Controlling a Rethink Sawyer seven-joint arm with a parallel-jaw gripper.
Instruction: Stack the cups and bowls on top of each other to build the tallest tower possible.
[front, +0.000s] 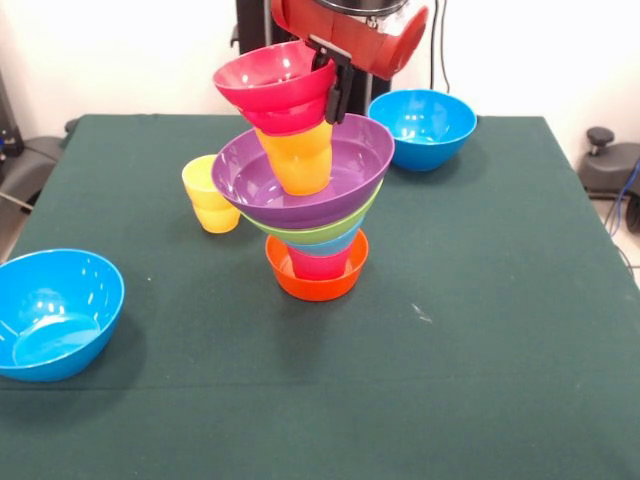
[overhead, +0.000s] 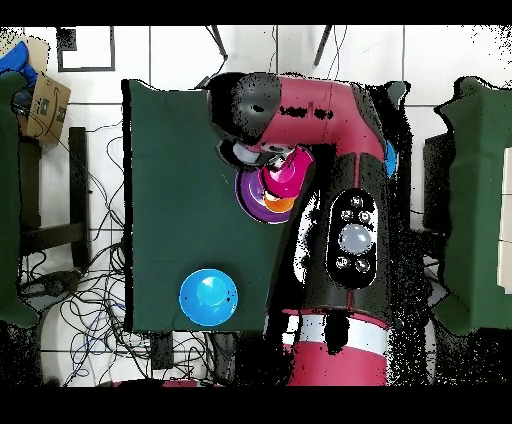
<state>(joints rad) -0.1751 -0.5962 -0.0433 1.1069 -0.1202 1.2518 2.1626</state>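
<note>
Tower (front: 315, 215) stands mid-tabletop, toward the far edge: glossy orange plastic bowl (front: 317, 281) as base, red-pink stepped plastic cup (front: 320, 264) in it, then a light blue bowl (front: 335, 245), lime green bowl (front: 320, 232) and large purple bowl (front: 303, 178) widening upward. An orange stepped plastic cup (front: 298, 156) sits in the purple bowl, leaning a bit.

In hand: small red plastic bowl (front: 272, 85), tilted, sitting on or just above the orange cup's rim. Can't tell if it's bearing weight yet.

Still loose, so my read is roughly two-thirds done: yellow stepped plastic cup (front: 209, 193) just left of the tower, one blue plastic bowl (front: 55, 311) at the near-left edge of the green tabletop (front: 480, 340), second blue plastic bowl (front: 423, 128) by the far edge on the right.

Black gripper (front: 335, 82): jaws clamped on the red bowl's rim on its right side, one finger inside, one outside. Narrow gap, just wall thickness.

Overhead view mostly blocked by the arm; the red and purple bowls peek out, and one blue bowl shows clearly.
</note>
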